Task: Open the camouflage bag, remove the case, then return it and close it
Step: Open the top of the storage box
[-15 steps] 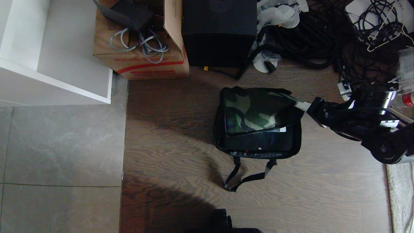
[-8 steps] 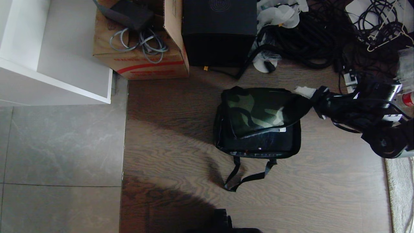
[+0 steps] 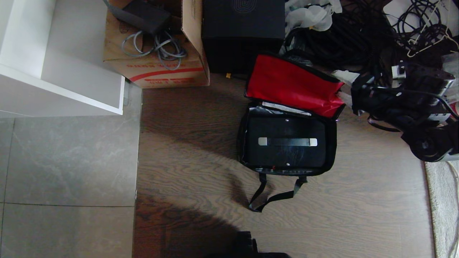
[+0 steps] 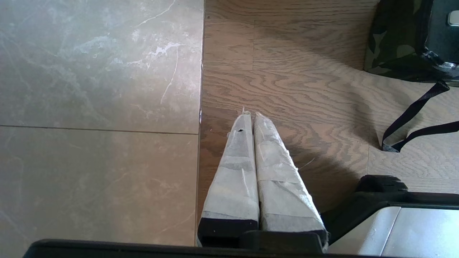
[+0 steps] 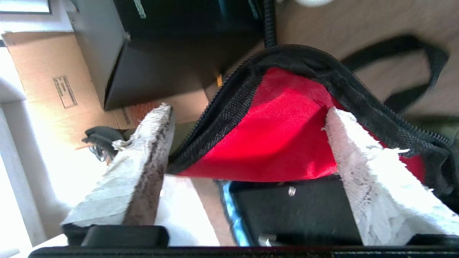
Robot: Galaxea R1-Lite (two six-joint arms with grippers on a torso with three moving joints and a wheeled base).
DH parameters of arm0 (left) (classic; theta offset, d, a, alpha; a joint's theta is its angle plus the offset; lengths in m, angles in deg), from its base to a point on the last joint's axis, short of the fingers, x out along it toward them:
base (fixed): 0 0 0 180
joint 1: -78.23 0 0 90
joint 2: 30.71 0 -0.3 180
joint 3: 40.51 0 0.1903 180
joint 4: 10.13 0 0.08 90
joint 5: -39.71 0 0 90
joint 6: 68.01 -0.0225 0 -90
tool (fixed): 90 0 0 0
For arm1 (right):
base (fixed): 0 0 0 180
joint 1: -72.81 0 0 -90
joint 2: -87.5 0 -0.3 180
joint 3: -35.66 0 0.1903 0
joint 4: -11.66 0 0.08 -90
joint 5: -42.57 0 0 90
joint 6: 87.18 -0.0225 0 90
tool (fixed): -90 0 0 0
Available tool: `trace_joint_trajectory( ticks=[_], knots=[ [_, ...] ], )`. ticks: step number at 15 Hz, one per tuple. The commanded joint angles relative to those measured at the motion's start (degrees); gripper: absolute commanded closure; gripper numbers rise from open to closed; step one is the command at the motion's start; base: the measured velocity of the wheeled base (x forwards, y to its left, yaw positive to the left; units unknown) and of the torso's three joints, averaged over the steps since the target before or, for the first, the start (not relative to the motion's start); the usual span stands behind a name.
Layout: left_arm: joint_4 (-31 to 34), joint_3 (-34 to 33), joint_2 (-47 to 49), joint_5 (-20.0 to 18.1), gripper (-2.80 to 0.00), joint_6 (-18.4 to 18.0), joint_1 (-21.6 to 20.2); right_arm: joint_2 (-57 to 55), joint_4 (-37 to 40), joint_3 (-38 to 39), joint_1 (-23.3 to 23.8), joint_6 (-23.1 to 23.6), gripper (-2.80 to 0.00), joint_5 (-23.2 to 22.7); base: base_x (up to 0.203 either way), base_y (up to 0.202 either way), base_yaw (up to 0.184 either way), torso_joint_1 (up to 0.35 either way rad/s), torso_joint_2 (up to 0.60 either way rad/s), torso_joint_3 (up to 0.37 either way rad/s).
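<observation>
The camouflage bag (image 3: 243, 143) sits open on the wooden floor, its lid (image 3: 290, 84) thrown back with the red lining facing up. Inside lies the flat black case (image 3: 287, 157), its strap handle (image 3: 287, 142) held by silver end brackets. My right gripper (image 3: 343, 87) is open at the lid's right corner. In the right wrist view the red lid (image 5: 279, 136) hangs between the spread fingers of that gripper (image 5: 248, 109), with the case (image 5: 308, 211) below. My left gripper (image 4: 250, 114) is shut on nothing, parked low over the floor left of the bag (image 4: 394, 43).
A brown carton (image 3: 157, 53) with cables and a tall black box (image 3: 242, 36) stand just behind the bag. Tangled black cables (image 3: 358, 39) fill the back right. A white shelf (image 3: 61, 71) is at the left and a rug edge (image 3: 443, 215) at the right. The bag's strap (image 3: 276, 195) trails forward.
The lid has swung from nearly closed to fully open and leaning back, baring the red lining and the case. My right gripper moved back with it and opened.
</observation>
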Motion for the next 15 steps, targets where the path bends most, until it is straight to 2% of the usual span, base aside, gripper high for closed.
trace_joint_trajectory(
  ticks=[1, 5, 7, 10, 13, 15],
  knots=[
    [0.0, 0.0, 0.0, 0.0, 0.0, 0.0, 0.0, -0.4, -0.9, -0.8, 0.2, 0.2, -2.8, -0.2, 0.0, 0.0, 0.0, 0.0, 0.0, 0.0],
    [0.0, 0.0, 0.0, 0.0, 0.0, 0.0, 0.0, -2.7, -3.3, -1.4, 0.2, 1.8, -2.8, 0.1, 0.0, 0.0, 0.0, 0.0, 0.0, 0.0],
    [0.0, 0.0, 0.0, 0.0, 0.0, 0.0, 0.0, -4.7, -5.2, -1.0, 0.2, 5.2, -2.8, 0.9, 0.0, 0.0, 0.0, 0.0, 0.0, 0.0],
    [0.0, 0.0, 0.0, 0.0, 0.0, 0.0, 0.0, -8.8, -9.1, -2.6, 0.2, 12.5, -2.8, 2.7, 0.0, 0.0, 0.0, 0.0, 0.0, 0.0],
    [0.0, 0.0, 0.0, 0.0, 0.0, 0.0, 0.0, -12.1, -11.8, -6.1, 0.2, 14.8, -2.8, 5.4, 0.0, 0.0, 0.0, 0.0, 0.0, 0.0],
    [0.0, 0.0, 0.0, 0.0, 0.0, 0.0, 0.0, -12.8, -12.7, -7.2, 0.3, 18.7, -2.8, 7.0, 0.0, 0.0, 0.0, 0.0, 0.0, 0.0]
  ],
)
